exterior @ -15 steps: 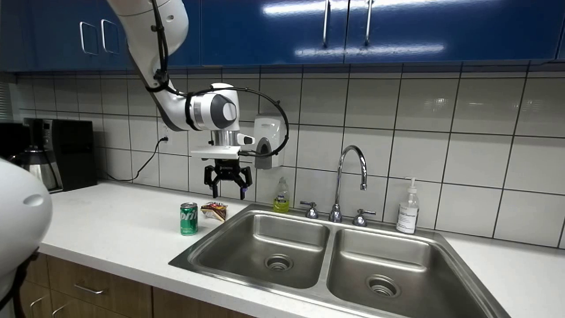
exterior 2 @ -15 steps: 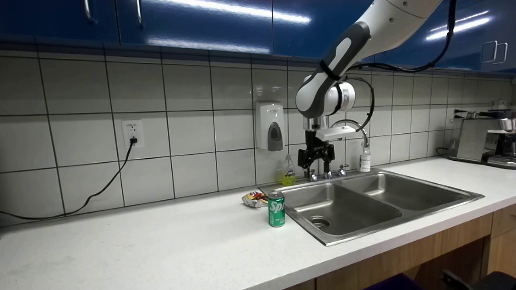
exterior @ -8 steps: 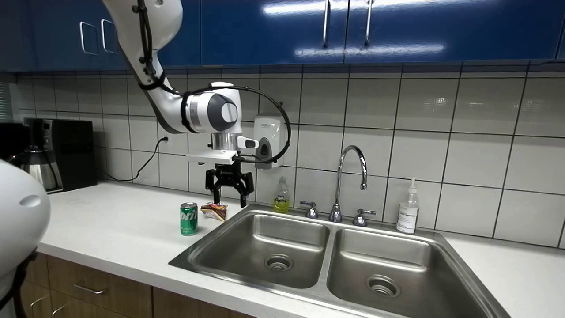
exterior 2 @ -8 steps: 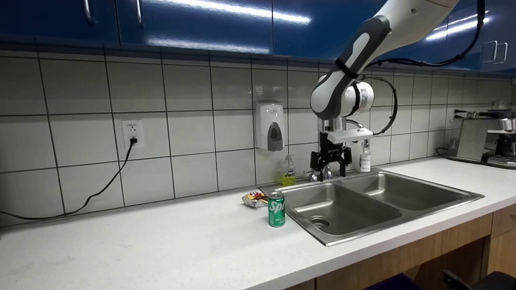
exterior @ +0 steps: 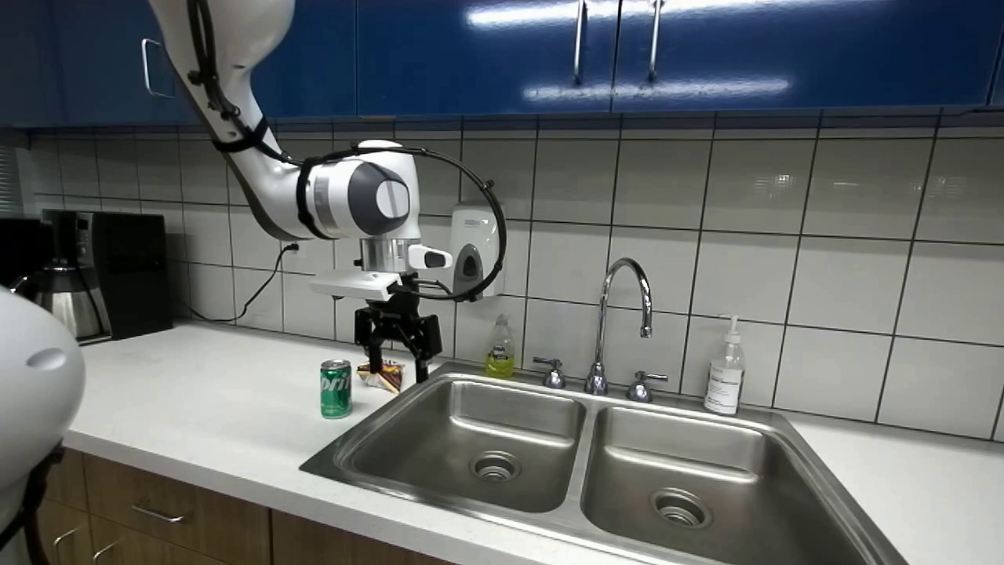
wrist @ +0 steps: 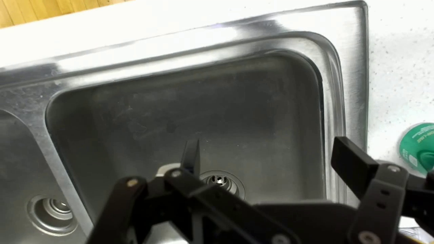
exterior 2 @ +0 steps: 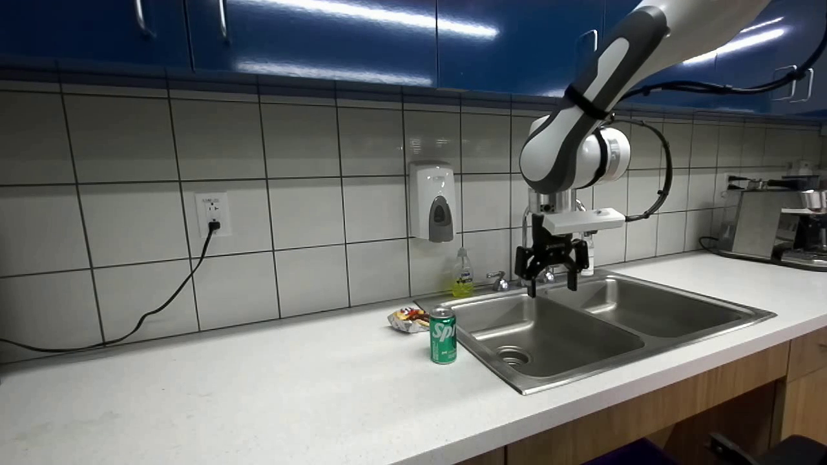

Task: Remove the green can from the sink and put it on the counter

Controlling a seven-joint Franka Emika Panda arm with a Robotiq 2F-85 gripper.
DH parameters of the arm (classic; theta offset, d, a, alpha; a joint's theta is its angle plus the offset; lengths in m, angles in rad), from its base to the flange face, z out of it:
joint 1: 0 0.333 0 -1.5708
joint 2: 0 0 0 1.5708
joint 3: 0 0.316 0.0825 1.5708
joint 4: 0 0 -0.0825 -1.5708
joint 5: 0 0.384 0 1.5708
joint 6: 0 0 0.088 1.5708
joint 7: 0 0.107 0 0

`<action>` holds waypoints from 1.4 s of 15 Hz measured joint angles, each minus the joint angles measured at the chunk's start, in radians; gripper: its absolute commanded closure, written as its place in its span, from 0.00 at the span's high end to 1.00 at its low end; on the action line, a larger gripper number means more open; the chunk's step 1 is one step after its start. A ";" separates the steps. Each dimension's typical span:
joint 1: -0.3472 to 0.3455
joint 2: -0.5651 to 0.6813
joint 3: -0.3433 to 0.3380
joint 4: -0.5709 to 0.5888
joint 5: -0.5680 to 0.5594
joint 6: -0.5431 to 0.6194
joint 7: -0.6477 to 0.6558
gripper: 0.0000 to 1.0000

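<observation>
The green can (exterior: pixel 336 390) stands upright on the counter (exterior: pixel 227 392), beside the sink's edge, in both exterior views. In the wrist view, part of the green can (wrist: pixel 418 145) shows at the right edge, outside the fingers. The steel sink (wrist: pixel 356 67) has two basins, and nothing lies in the parts that show. My gripper (exterior 2: pixel 552 288) points down above the basin nearer the can, well apart from it. In the wrist view my gripper (wrist: pixel 268 156) is wide open, with only basin floor and rim seen between its fingers.
A snack bag (exterior 2: pixel 407 320) lies just behind the can. Along the wall are a yellow dish soap bottle (exterior: pixel 500 357), the curved faucet (exterior: pixel 602 314) with two handles and a white-labelled pump bottle (exterior: pixel 723 380). A soap dispenser (exterior 2: pixel 431 200) hangs on the tiles.
My gripper has moved away from the tiled wall, rightward in an exterior view, with its jaws still open. The can and bag have kept their places.
</observation>
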State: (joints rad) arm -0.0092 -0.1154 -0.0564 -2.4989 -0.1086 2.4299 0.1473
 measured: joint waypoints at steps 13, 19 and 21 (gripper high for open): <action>-0.037 -0.161 0.002 -0.153 -0.042 0.004 0.078 1.00; -0.041 -0.169 -0.005 -0.165 -0.062 -0.002 -0.052 1.00; -0.041 -0.169 -0.012 -0.166 -0.059 -0.003 -0.117 1.00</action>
State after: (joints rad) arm -0.0497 -0.2846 -0.0688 -2.6650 -0.1678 2.4268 0.0307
